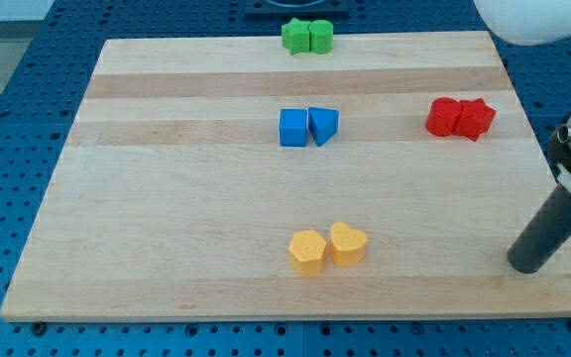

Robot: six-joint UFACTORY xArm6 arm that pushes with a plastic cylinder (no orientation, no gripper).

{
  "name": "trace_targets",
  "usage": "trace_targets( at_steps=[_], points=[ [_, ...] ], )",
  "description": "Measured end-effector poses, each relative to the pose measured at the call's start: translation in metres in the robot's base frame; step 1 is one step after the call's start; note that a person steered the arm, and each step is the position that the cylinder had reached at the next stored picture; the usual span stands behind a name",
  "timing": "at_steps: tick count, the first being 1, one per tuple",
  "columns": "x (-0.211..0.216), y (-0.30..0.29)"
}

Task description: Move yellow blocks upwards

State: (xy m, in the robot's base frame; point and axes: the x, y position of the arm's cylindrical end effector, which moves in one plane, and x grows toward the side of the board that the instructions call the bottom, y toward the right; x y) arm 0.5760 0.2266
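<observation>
While clawless, my tip [529,266] right of yellow blocks [328,247], blue pair [308,127] directly above them.

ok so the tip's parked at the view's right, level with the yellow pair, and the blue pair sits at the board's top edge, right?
Not quite. In the camera view the pair at the top edge is the green blocks; the blue pair sits mid-board. My tip is at the view's right, about level with the yellow pair.

My tip [529,266] — low, view's right

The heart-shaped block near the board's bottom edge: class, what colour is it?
Yellow. The heart-shaped block shows best in the camera view, the only one.
</observation>
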Motion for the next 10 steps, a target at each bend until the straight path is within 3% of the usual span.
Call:
trace_targets(
  at_steps=[3, 4, 6, 7, 9, 10],
  points=[
    [-0.012, -0.042],
    [-0.001, -0.048],
    [0.041, -0.128],
    [0.023, -0.160],
    [-0.031, -0.170],
    [-0.017, -0.174]
  ],
)
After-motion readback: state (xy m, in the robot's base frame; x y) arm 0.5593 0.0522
